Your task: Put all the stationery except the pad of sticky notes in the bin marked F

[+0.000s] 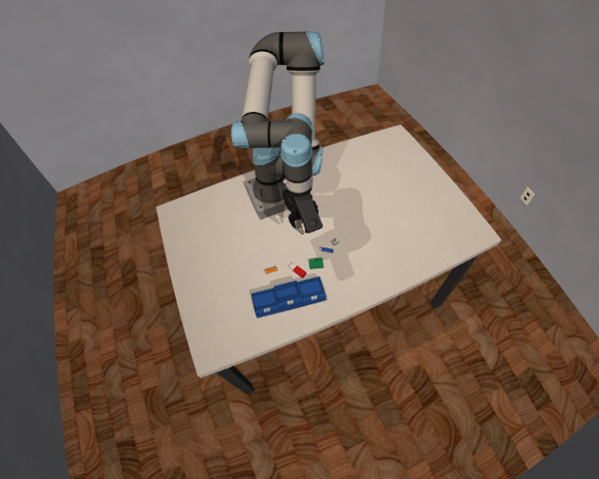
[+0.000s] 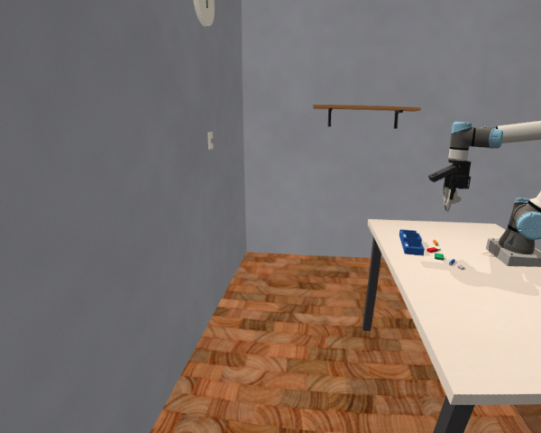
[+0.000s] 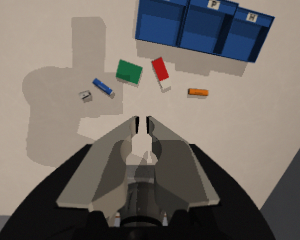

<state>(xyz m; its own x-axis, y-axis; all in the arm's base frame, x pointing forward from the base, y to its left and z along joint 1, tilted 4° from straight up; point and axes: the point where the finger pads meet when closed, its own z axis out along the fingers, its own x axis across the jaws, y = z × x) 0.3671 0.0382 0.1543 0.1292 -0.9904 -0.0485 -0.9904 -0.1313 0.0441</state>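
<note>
My gripper (image 1: pixel 302 230) (image 2: pixel 446 208) (image 3: pixel 142 117) is shut and empty, high above the table, on the arm-base side of the small items. A green pad (image 1: pixel 315 263) (image 2: pixel 439 256) (image 3: pixel 129 72) lies beside a red-and-white eraser (image 1: pixel 299 271) (image 2: pixel 432 249) (image 3: pixel 160 69). A blue stick-like item (image 1: pixel 326 249) (image 3: pixel 102 86) and a grey sharpener-like item (image 1: pixel 334 240) (image 3: pixel 85 95) lie together. An orange item (image 1: pixel 271 269) (image 3: pixel 198 92) lies apart. Three joined blue bins (image 1: pixel 277 307) (image 2: pixel 413 253) stand upright. In the wrist view, P and H are legible; the left bin's label is cut off.
The white table (image 1: pixel 408 206) (image 2: pixel 485 326) bears everything. The bins stand near its long edge, opposite the arm's base (image 1: pixel 270 209) (image 2: pixel 518 257). The red eraser and green pad lie close to the bins' inner side. A wall shelf (image 2: pixel 367 107) is in the background.
</note>
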